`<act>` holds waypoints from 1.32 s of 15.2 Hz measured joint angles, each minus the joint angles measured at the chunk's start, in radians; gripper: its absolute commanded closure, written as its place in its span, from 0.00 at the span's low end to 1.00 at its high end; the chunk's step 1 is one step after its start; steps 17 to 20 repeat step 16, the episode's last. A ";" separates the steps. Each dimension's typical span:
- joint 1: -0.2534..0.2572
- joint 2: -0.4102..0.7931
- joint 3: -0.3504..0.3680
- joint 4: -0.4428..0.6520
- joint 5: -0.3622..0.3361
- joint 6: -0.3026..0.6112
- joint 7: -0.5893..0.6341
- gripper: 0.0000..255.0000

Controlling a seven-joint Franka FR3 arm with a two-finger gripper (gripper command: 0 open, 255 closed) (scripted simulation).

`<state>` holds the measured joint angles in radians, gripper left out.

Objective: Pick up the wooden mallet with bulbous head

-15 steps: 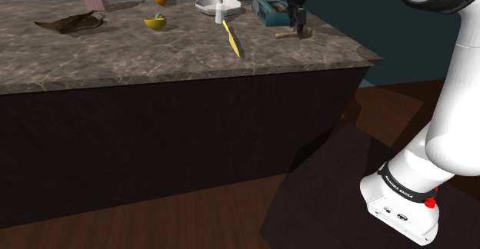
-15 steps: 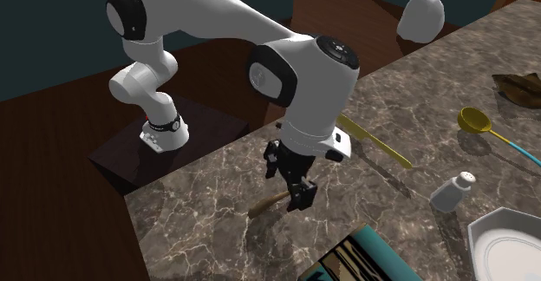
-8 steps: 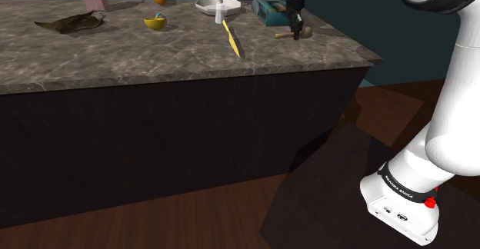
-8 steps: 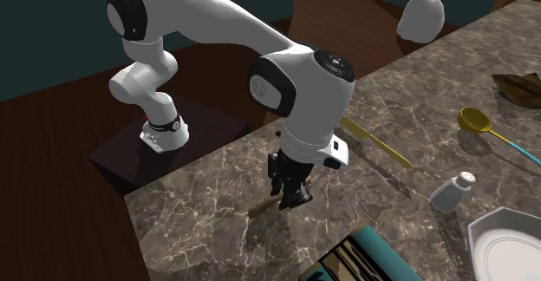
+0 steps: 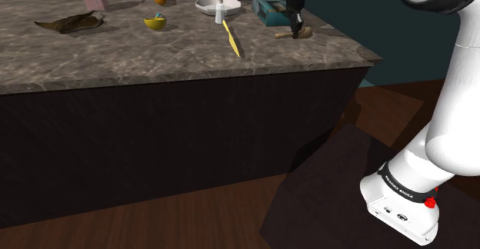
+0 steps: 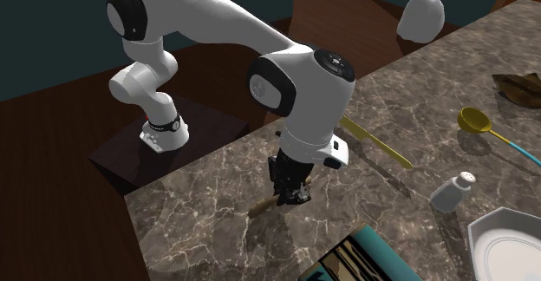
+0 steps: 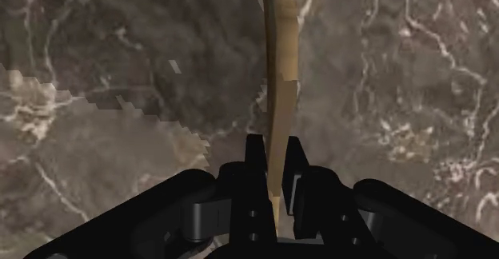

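Note:
The wooden mallet [image 5: 305, 32] lies on the dark marble counter [image 5: 154, 51] near its corner at the shoulder view's right. Its pale brown handle [image 7: 280, 73] runs straight out from between the fingers in the wrist view. My black gripper [image 7: 276, 165] points down at the counter and is shut on the handle, both fingers pressed against it. In the second exterior view the gripper [image 6: 290, 197] stands on the mallet [image 6: 260, 206], whose handle end pokes out toward the counter's edge; its head is hidden behind the hand.
A teal box [image 5: 271, 11] stands just behind the mallet. A yellow knife [image 5: 231, 38], a white shaker [image 5: 219, 11], a white dish [image 5: 209, 5] and a yellow ladle [image 5: 155, 22] lie further along. The counter's edge [image 6: 143, 236] is close to the gripper.
The gripper has come down onto the mallet and its fingers have gone from open to shut on the handle. The mallet still lies on the counter.

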<state>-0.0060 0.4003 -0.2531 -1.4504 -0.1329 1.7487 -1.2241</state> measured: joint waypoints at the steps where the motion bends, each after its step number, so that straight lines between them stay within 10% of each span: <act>1: 0.000 0.001 0.000 0.005 0.000 -0.006 -0.001 1.00; 20: -0.006 0.015 -0.003 0.208 0.006 -0.196 -0.034 1.00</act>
